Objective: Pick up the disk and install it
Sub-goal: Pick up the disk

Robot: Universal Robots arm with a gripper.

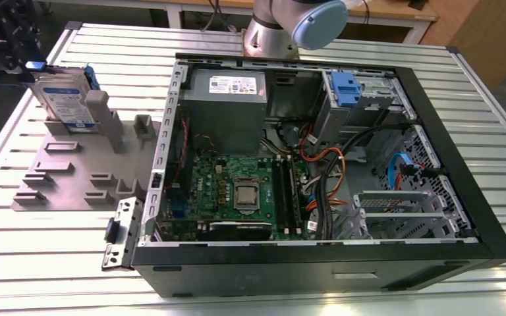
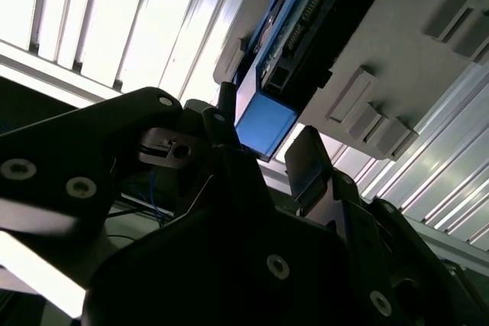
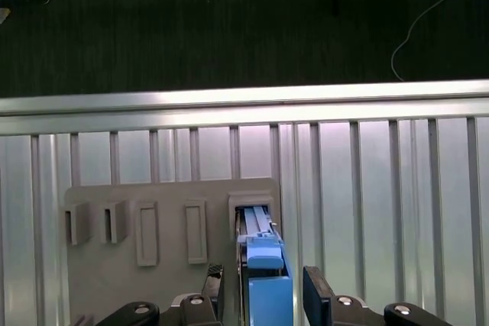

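One disk (image 1: 64, 99) stands on edge in a slot of a grey holder plate (image 1: 68, 178), in the upper left of the exterior view, with its white-and-blue label facing the camera. In the first wrist view the gripper (image 3: 265, 293) straddles the disk's blue-framed end. Its two dark fingers (image 3: 315, 292) are spread wide, one on each side, with a sliver of gap between each and the frame, so nothing is clamped. The second wrist view shows the same blue end between the fingers. The holder plate lies flat on a slatted metal table (image 1: 51, 263), just beside an open computer case (image 1: 323, 257) that takes up the centre and right of the exterior view. Inside the case are a green motherboard (image 1: 235, 191), a grey power supply box (image 1: 226, 99) and a bare blue bracket (image 1: 345, 89) in the drive bay. The arm (image 1: 292, 26) rises at the top centre, behind the case.
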